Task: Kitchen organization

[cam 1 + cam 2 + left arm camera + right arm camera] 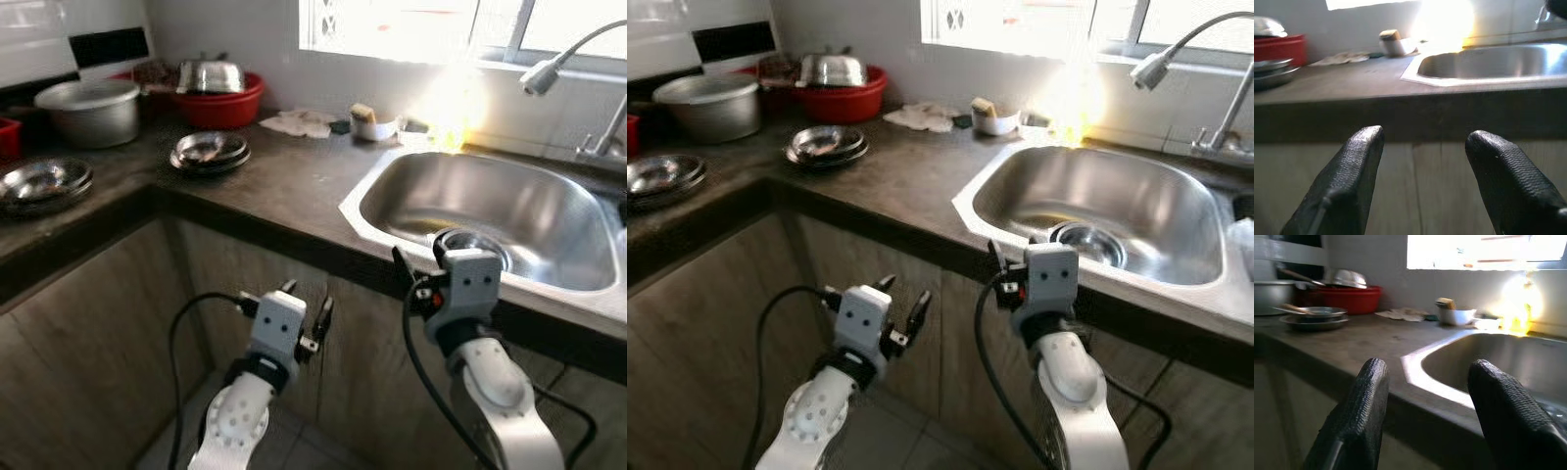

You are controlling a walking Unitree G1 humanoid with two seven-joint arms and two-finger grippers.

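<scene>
Two tools are hanging empty before the dark worktop (284, 181): the left tool (306, 311), fingers apart, is sitting below its front edge against the cabinet fronts, and the right tool (1422, 396), fingers apart, is reaching level with the sink (392, 191) rim. Stacked steel plates (209, 151) are lying well clear on the worktop, near the red basin (230, 106).

The tap (573, 51) is cut off by the right edge, but its base is visible. The window (460, 24) is washed out by glare, so nothing beyond it can be made out. The steel bowl (480, 247) in the sink (549, 176) is partly hidden behind the right gripper (419, 262). The contents of the red basin (223, 103) include a steel vessel.
</scene>
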